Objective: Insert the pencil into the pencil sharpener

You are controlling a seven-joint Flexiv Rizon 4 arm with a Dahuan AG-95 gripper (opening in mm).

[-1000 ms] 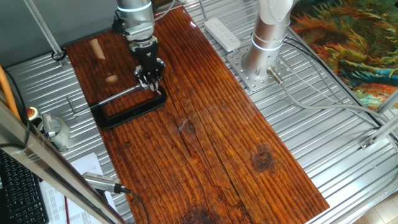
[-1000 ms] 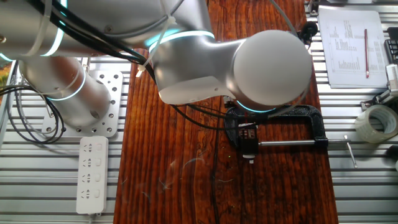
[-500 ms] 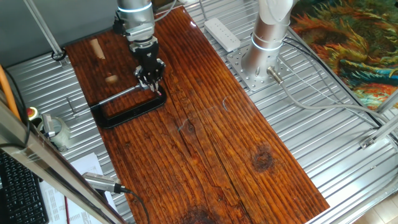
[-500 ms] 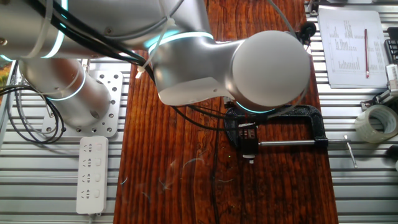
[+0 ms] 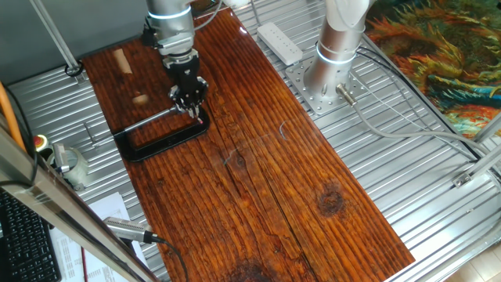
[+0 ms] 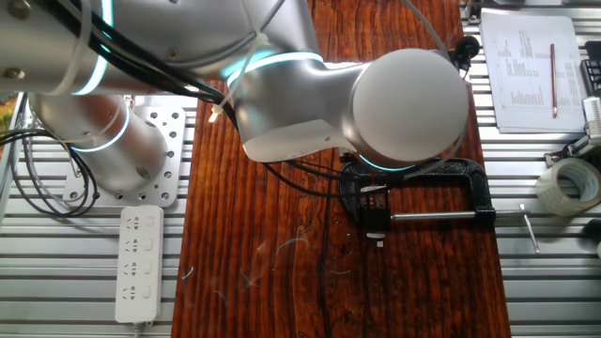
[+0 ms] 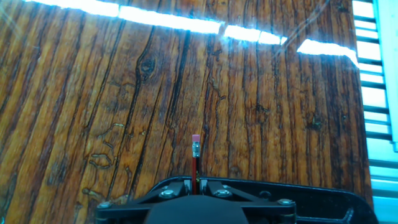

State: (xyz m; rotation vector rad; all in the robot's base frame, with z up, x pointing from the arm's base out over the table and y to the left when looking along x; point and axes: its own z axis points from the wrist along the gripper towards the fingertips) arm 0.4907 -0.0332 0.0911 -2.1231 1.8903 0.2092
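My gripper [image 5: 192, 107] hangs over the black C-clamp [image 5: 160, 141] at the far left of the wooden board and is shut on the pencil. In the hand view the pencil [image 7: 196, 158] is a thin red stick. It pokes out from between the closed fingers [image 7: 196, 184], with a small pink end pointing at the board. Its reddish tip shows just below the fingers [image 5: 202, 119] and in the other fixed view [image 6: 378, 241]. I cannot pick out the pencil sharpener for certain. A small tan reflection shows beside the clamp's silver rod [image 5: 149, 120].
A pale reflection shows at the board's far corner. A second arm's base [image 5: 333, 59] and a white power strip [image 5: 279, 42] stand beside the board. Tape [image 6: 569, 185] and papers [image 6: 526, 70] lie on the metal table.
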